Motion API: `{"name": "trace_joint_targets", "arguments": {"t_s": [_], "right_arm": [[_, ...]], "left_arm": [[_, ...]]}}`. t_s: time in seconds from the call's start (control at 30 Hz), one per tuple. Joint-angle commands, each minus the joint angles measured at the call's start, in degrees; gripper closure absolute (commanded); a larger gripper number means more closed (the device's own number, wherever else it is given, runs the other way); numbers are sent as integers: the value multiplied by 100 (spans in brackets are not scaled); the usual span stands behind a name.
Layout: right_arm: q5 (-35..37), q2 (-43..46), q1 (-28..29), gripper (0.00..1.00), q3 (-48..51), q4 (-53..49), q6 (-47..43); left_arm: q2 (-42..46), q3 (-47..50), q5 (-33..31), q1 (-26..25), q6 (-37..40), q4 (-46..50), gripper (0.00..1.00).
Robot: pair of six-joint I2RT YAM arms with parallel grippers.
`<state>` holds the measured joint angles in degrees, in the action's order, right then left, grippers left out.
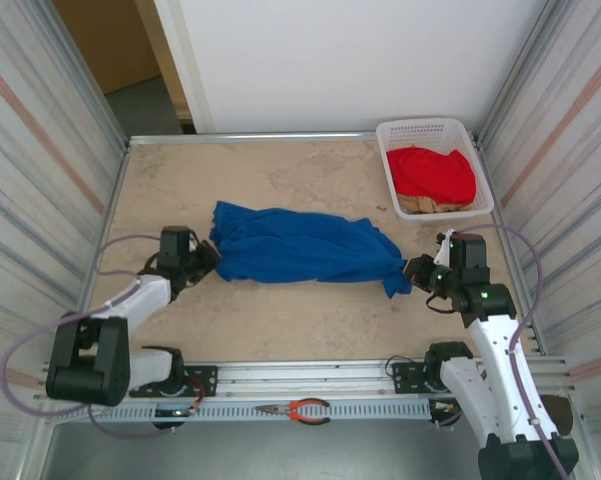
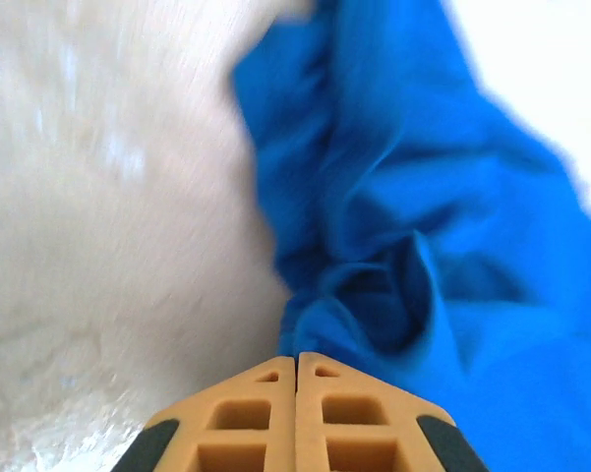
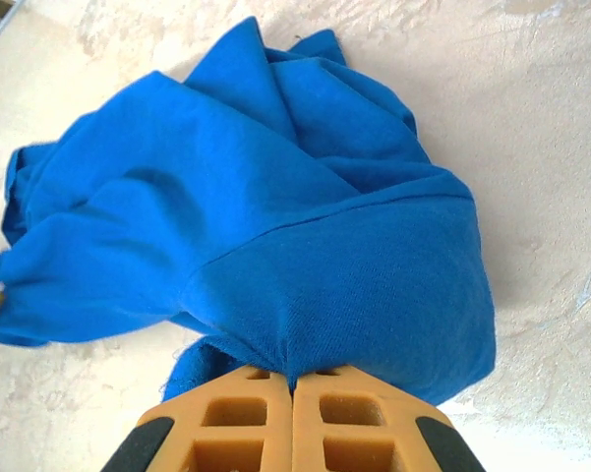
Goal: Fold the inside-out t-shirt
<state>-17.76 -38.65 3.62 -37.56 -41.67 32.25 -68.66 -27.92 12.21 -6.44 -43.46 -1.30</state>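
While the shirt (image 1: 305, 255) lies bunched on the table (image 1: 280, 180), right gripper (image 1: 415, 268) clamped on one end, left gripper (image 1: 208, 258) shut at the other — cloth caught or not, I can't tell — I'd draw them apart slowly, evenly.

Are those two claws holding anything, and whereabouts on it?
Yes: the left gripper and right gripper each pinch one bunched end of the blue t-shirt.

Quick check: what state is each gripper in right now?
Left gripper: closed, pinching one end of the blue t-shirt.
Right gripper: closed on the shirt's other end.
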Motion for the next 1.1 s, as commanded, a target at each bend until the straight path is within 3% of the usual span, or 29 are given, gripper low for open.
{"name": "trace_joint_targets", "arguments": {"t_s": [0.0, 0.2, 0.37, 0.47, 0.53, 0.63, 0.83, 0.97, 1.07], "right_arm": [[-21, -9, -46, 100, -243, -111, -194], [-221, -30, -39, 100, -269, -229, -244], [-330, -66, -19, 100, -234, -315, -149], [-41, -116, 3, 61, -248, -396, -55], [134, -127, 33, 53, -269, -459, -27], [315, -164, 179, 52, -269, -508, 91], [1218, -308, 1143, 54, -320, -807, 520], [2402, -359, 2164, 45, -227, -1225, 1447], [2817, -472, 2645, 43, 82, -1245, 2080]], "left_arm": [[769, -564, 412, 278, 582, 505, 100], [1557, -904, 1007, 433, 812, 1253, 100], [2223, -430, 1323, 394, 529, 1383, 100], [2657, -213, 1194, 379, 500, 1657, 100], [2836, -136, 1127, 376, 483, 1808, 100], [2947, -73, 1128, 376, 457, 1913, 100], [2952, -242, 844, 372, 527, 2187, 100], [2850, -517, 474, 389, 654, 2543, 100], [2709, -774, 80, 455, 839, 2880, 100]]}}
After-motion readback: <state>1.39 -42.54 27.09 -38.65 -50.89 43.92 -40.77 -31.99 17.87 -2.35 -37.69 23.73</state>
